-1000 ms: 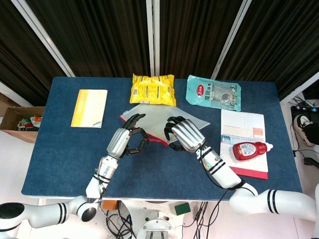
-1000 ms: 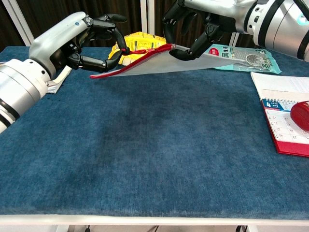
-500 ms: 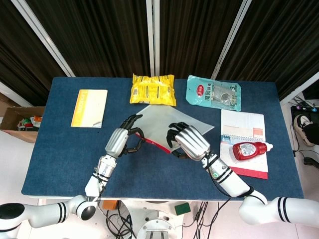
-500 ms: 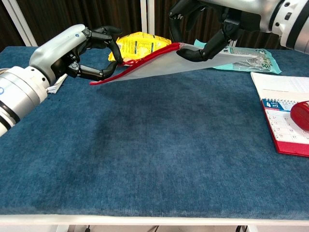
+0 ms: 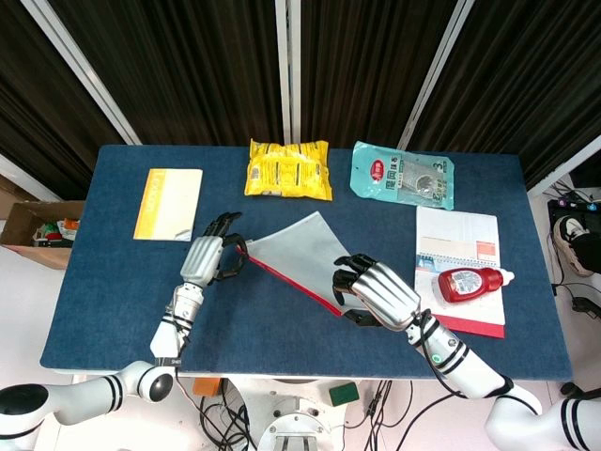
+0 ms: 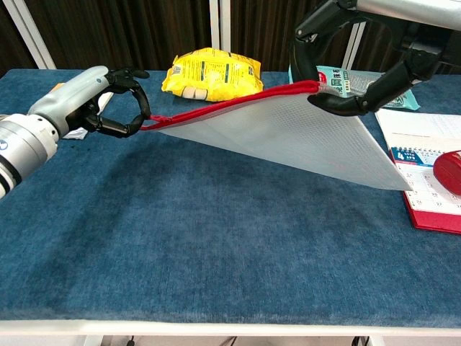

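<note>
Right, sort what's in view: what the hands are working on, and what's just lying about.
In hand:
mesh pouch with red zip edge, held by left hand and right hand

Lying about:
yellow snack bag
teal packet
yellow booklet
calendar
red bottle

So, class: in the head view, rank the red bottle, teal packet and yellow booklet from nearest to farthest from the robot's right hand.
From the right hand:
1. Red bottle, beside it on the calendar.
2. Teal packet, at the table's far edge.
3. Yellow booklet, across the table.

Dark curtains point(image 5: 188, 66) behind blue-topped table point(image 5: 113, 310), pale floor point(image 5: 23, 282)
</note>
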`<state>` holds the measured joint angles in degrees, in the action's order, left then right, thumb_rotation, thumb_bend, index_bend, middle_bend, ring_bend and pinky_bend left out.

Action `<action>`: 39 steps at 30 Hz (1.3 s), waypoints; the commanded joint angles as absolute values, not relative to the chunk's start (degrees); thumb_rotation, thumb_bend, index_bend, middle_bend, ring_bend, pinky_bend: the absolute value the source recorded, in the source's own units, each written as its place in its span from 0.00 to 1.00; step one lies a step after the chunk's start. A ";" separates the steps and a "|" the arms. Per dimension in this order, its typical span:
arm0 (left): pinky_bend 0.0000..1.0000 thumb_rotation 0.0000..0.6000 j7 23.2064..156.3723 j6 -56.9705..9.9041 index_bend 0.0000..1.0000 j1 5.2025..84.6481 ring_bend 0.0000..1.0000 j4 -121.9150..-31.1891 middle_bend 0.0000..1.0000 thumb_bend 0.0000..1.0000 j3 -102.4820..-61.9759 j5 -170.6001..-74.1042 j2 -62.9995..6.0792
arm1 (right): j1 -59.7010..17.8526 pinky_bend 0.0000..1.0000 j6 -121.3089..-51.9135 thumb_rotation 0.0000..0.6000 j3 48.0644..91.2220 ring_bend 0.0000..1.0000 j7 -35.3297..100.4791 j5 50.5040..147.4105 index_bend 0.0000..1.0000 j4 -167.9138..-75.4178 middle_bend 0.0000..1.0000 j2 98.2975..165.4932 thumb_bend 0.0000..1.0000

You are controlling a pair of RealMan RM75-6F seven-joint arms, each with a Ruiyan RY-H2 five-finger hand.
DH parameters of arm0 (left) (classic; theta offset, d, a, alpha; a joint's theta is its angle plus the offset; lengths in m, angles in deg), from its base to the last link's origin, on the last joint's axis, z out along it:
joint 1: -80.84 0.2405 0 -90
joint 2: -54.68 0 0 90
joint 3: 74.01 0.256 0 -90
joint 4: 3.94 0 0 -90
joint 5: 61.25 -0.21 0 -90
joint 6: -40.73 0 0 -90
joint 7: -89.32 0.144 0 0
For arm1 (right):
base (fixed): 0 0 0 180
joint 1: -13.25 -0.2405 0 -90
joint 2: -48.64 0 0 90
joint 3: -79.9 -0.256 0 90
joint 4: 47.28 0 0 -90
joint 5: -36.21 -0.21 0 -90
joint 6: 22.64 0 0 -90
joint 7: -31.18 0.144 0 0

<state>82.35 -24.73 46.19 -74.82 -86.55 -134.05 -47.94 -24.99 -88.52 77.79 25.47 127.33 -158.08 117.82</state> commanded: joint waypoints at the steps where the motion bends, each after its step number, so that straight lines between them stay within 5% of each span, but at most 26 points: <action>1: 0.11 1.00 83.48 -23.38 0.61 45.98 0.00 -72.92 0.06 0.59 -86.87 -132.76 -48.48 | -24.27 0.34 -88.48 1.00 78.68 0.22 26.26 128.27 0.76 -157.82 0.49 117.11 0.72; 18: 0.11 1.00 86.06 -21.67 0.60 45.86 0.00 -62.62 0.06 0.59 -87.79 -130.37 -51.53 | -23.48 0.34 -84.64 1.00 79.56 0.22 25.18 128.19 0.77 -157.24 0.50 116.68 0.72; 22: 0.11 1.00 86.54 -22.27 0.52 45.96 0.00 -62.53 0.06 0.57 -87.45 -131.34 -51.15 | -23.65 0.33 -83.68 1.00 79.07 0.22 23.36 127.26 0.74 -157.09 0.50 117.57 0.69; 26: 0.11 1.00 87.86 -23.61 0.29 46.34 0.00 -65.31 0.03 0.43 -87.47 -132.19 -49.46 | -24.12 0.26 -81.73 1.00 78.03 0.18 17.15 123.52 0.49 -156.73 0.40 120.87 0.48; 32: 0.11 1.00 93.04 -26.52 0.26 47.84 0.00 -72.08 0.02 0.32 -86.11 -134.21 -44.57 | -25.35 0.05 -77.09 1.00 77.63 0.02 12.03 115.79 0.07 -154.89 0.22 127.33 0.20; 39: 0.11 1.00 98.18 -30.35 0.25 51.76 0.00 -84.03 0.03 0.24 -83.26 -136.46 -35.09 | -25.92 0.00 -72.09 1.00 80.06 0.00 11.31 110.35 0.00 -158.03 0.05 122.69 0.08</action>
<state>95.77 -28.38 49.84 -79.91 -84.72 -135.19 -38.91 -25.81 -72.85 79.04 12.07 111.53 -156.54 124.85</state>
